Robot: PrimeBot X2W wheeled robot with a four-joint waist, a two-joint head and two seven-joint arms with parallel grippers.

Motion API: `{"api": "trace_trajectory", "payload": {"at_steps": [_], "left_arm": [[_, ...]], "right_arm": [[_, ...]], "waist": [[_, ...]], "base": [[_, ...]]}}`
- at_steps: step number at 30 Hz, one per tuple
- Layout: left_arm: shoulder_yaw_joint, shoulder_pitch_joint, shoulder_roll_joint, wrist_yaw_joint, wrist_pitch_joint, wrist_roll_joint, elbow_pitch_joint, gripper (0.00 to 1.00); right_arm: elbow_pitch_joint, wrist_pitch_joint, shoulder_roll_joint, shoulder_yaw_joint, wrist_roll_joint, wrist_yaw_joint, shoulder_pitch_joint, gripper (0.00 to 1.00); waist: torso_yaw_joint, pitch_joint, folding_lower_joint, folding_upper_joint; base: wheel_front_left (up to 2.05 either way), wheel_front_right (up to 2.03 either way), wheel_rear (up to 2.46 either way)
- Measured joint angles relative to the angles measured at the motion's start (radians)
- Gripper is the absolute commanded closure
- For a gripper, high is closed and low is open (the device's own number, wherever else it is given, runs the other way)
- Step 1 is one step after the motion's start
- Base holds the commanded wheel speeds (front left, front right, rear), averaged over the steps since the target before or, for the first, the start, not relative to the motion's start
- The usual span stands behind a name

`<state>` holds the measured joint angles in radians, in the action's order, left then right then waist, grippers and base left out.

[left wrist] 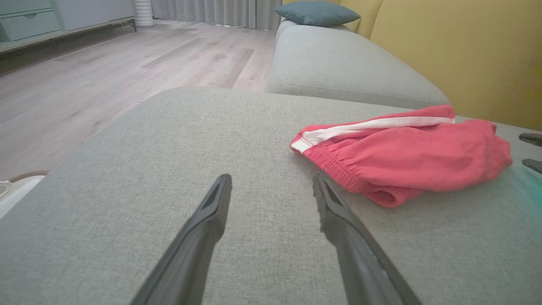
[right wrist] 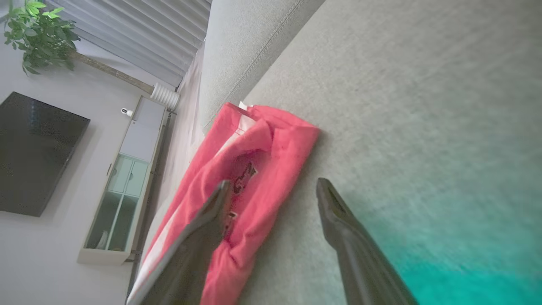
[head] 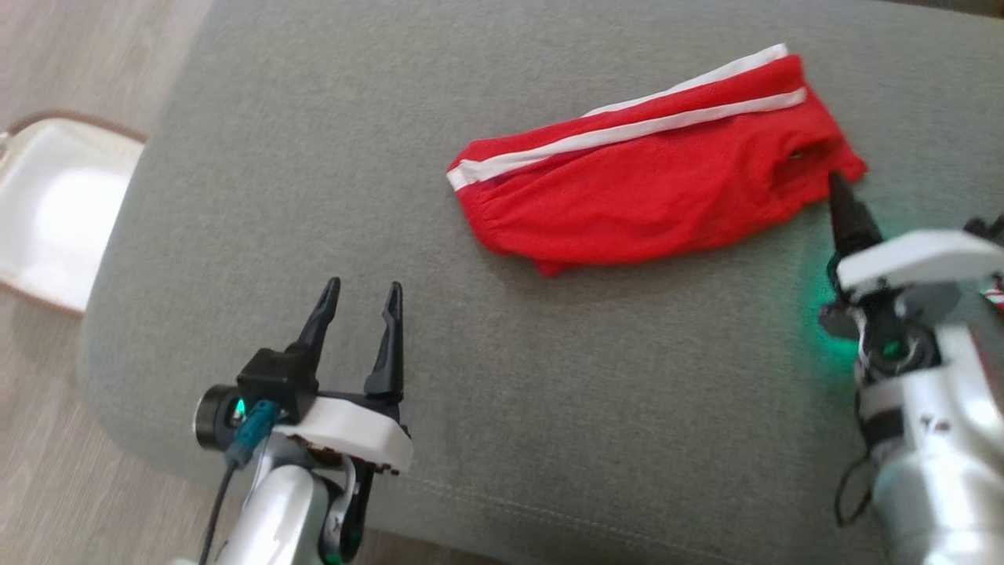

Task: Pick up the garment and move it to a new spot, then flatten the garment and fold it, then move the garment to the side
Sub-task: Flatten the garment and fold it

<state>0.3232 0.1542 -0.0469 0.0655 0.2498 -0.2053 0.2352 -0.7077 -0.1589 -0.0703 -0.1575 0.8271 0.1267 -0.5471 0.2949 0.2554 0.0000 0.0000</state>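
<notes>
The garment (head: 651, 180) is a pair of red shorts with white side stripes, lying bunched on the grey cushion (head: 549, 392). My left gripper (head: 363, 292) hovers open over bare cushion, well to the left of and nearer than the garment (left wrist: 406, 156); its own view shows nothing between the fingers of the left gripper (left wrist: 271, 186). My right gripper (head: 839, 192) is turned on its side at the garment's right end. In its own view the right gripper (right wrist: 274, 184) is open, one finger over the red cloth (right wrist: 262, 140) and the other over the cushion.
A white tray-like object (head: 55, 212) sits on the wooden floor left of the cushion. A second grey seat (left wrist: 338, 63), a yellow backrest (left wrist: 457, 51) and a teal pillow (left wrist: 315, 12) lie beyond the garment.
</notes>
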Motion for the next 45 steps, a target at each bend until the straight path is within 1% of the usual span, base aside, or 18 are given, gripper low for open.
{"api": "trace_trajectory", "payload": {"at_steps": [5,10,17,20,30,33,39,45], "left_arm": [[0.022,0.003,0.001,0.007,0.000,0.000,0.000,0.00],[0.046,0.033,0.000,0.014,0.000,-0.006,0.001,0.00],[0.066,0.056,0.002,0.023,0.000,-0.006,0.002,0.00],[0.082,0.061,0.002,0.024,0.000,-0.006,0.002,0.00],[0.087,0.060,0.003,0.040,0.000,-0.021,0.015,0.00],[0.089,0.059,0.003,0.040,0.000,-0.027,0.017,0.00],[0.088,0.054,0.003,0.041,0.000,-0.027,0.020,0.00],[0.094,0.054,0.003,0.048,0.000,-0.046,0.019,0.00]], "right_arm": [[-0.084,-0.020,-0.007,-0.023,0.048,0.000,-0.098,0.00],[-0.116,-0.027,-0.013,-0.038,0.097,0.000,-0.149,0.00],[-0.144,-0.027,-0.019,-0.042,0.092,0.000,-0.189,0.00],[-0.188,-0.024,-0.026,-0.041,0.045,0.000,-0.217,0.00],[-0.424,0.055,-0.027,-0.089,-0.095,0.001,-0.320,0.00],[-0.495,0.079,-0.027,-0.113,-0.120,0.001,-0.349,0.00],[-0.566,0.101,-0.033,-0.146,-0.173,0.001,-0.350,0.00],[-0.580,0.104,-0.041,-0.200,-0.231,0.001,-0.351,0.00]], "waist": [[0.028,0.022,0.0000,0.0000],[0.040,0.044,0.0000,0.0000],[0.046,0.064,0.0000,0.0000],[0.049,0.068,0.0000,0.0000],[0.037,0.037,0.0000,0.0000],[0.032,0.023,0.0000,0.0000],[0.013,-0.005,0.0000,0.0000],[0.022,-0.006,0.0000,0.0000]], "base": [[0.00,0.00,0.00],[0.00,0.00,0.00],[0.00,0.00,0.00],[0.00,0.00,0.00],[0.00,0.00,0.00],[0.00,0.00,0.00],[0.00,0.00,0.00],[0.00,0.00,0.00]]}}
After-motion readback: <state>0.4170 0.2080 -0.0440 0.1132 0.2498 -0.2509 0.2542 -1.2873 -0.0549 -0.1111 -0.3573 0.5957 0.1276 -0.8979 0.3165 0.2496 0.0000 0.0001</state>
